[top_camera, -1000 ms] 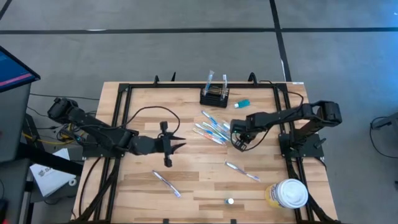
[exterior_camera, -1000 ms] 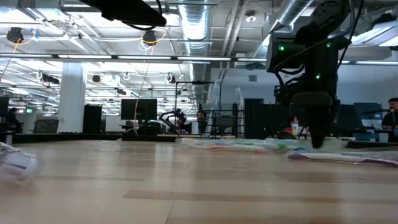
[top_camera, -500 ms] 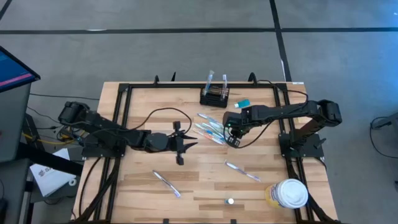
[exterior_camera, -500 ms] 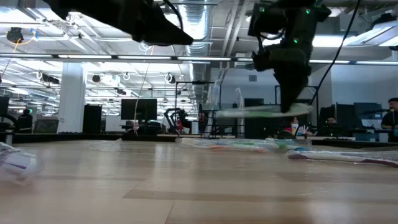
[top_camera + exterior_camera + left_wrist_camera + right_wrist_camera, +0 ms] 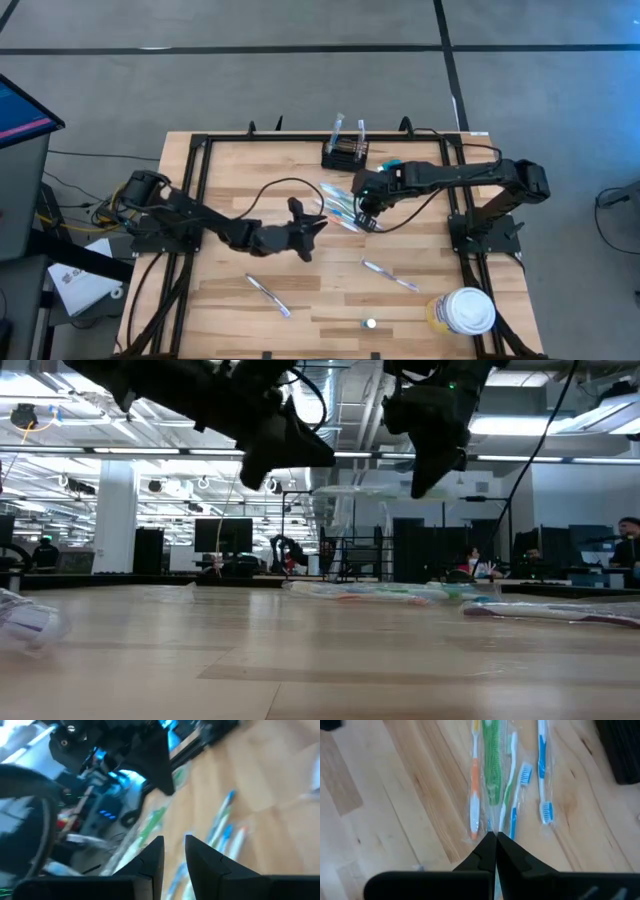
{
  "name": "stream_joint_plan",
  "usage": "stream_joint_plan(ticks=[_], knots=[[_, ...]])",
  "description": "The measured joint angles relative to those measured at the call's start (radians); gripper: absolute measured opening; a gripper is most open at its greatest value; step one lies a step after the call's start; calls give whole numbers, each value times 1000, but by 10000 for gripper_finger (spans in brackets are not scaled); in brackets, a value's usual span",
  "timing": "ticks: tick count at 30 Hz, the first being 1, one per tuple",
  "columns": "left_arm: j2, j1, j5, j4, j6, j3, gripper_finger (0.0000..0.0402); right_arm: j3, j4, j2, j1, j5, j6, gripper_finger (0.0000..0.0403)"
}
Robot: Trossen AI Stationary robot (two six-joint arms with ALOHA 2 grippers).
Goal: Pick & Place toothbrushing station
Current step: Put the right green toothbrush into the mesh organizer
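The toothbrushing station (image 5: 345, 155) lies crosswise; right hand (image 5: 495, 838) grips a wrapped toothbrush (image 5: 493, 775), left hand (image 5: 173, 851) slightly parted.

We see the small black rectangular wire-mesh holder box (image 5: 345, 155) standing upright at the wooden table's far edge, two wrapped brushes rising from it.

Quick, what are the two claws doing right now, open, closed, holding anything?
Left claw: open, empty, above the table's middle.
Right claw: closed on a wrapped green toothbrush, lifted off the table.
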Motion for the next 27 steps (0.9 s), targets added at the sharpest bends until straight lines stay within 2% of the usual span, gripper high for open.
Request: stream_joint_plan(ticks=[5, 14, 20, 27], knots=[[53, -12, -83, 15, 138, 52, 72, 4, 44, 0, 0, -40, 0, 0], [129, -7, -90, 29, 362, 128, 80, 4, 103, 0, 1, -102, -5, 0], [141, -3, -89, 36, 416, 136, 111, 4, 135, 0, 1, -107, -5, 0], [141, 21, -83, 53, 484, 136, 157, 4, 197, 0, 1, -161, -8, 0]])
